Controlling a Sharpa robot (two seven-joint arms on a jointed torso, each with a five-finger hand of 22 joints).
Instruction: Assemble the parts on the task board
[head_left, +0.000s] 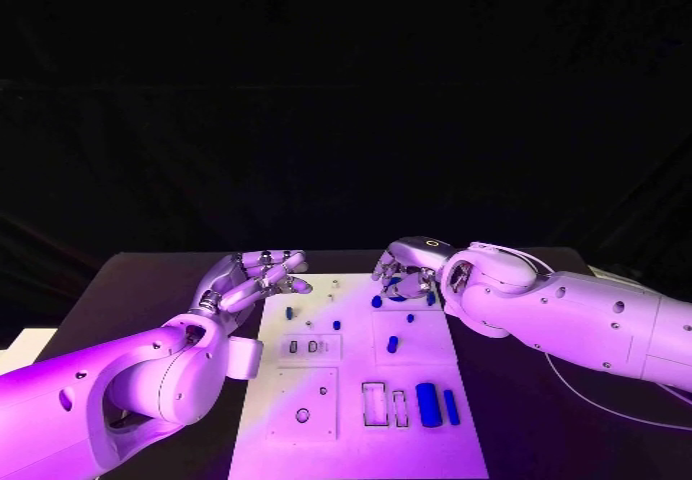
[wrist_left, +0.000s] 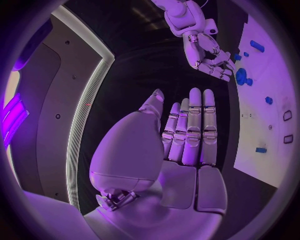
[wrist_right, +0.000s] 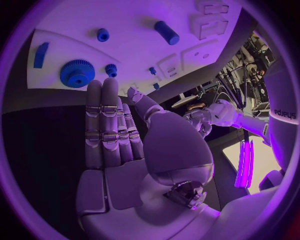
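The likeliest failure, as I judge it, is a fumbled pick at the far edge of the board (head_left: 353, 440): the right hand (head_left: 410, 270) hovers there above a large gear (wrist_right: 77, 73) and a small gear (wrist_right: 110, 69) lying close together, so fingers reaching for one could nudge the other out of place or off the board onto the table (head_left: 144, 290). A second risk is a clash of hands, since the left hand (head_left: 257, 279) sits just off the board's far left corner, not far from the right; if both reach in together they could meet over the parts. Loose parts nearer the robot on the board, a long cylinder (head_left: 427, 404) and a slimmer bar (head_left: 450, 406) beside the rectangular slots (head_left: 375, 404), could roll if brushed by a forearm. The right hand's fingers (wrist_right: 103, 125) are stretched straight and side by side, the thumb apart from them, nothing between them and touching no part. The left hand's fingers (wrist_left: 190, 130) are likewise extended and close together, the thumb spread, holding nothing and held above the table beside the board. Every part I can see rests on the board, none yet in a hand.
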